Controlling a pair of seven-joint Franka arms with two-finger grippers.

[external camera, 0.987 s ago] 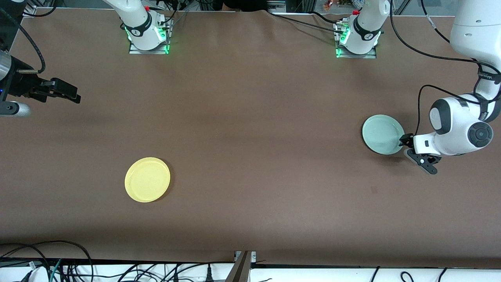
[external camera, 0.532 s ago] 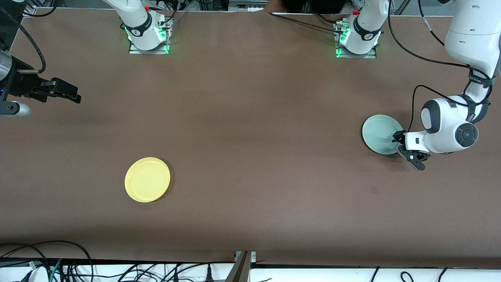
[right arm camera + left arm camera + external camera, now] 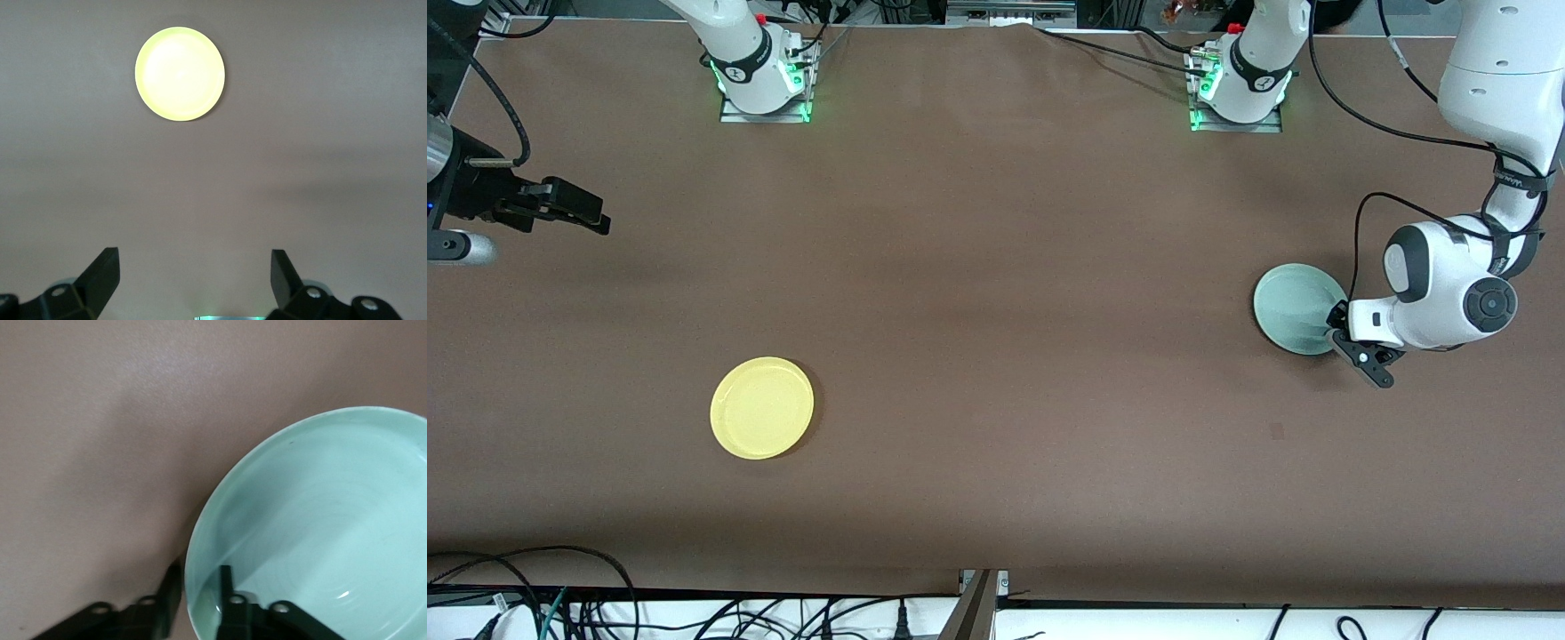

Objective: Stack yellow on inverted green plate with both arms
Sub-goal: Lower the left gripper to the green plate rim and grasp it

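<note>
The pale green plate [image 3: 1294, 307] [image 3: 320, 520] lies hollow side up at the left arm's end of the table. My left gripper [image 3: 1335, 327] [image 3: 200, 572] is low at the plate's edge, still closing on the rim, with one finger inside the bowl and one outside. The yellow plate [image 3: 762, 407] [image 3: 179, 73] lies flat, rim up, toward the right arm's end and nearer the front camera. My right gripper [image 3: 598, 219] [image 3: 193, 257] waits open and holds nothing, above the table's right-arm end, well away from the yellow plate.
Both arm bases [image 3: 763, 84] [image 3: 1238, 89] stand at the table's edge farthest from the front camera. Cables [image 3: 560, 596] run below the table's nearest edge. A small dark mark [image 3: 1276, 431] sits on the brown table nearer the front camera than the green plate.
My left gripper slid in onto the green plate's rim and its fingers began to close there. The plate shifted slightly. The right arm and the yellow plate stayed still.
</note>
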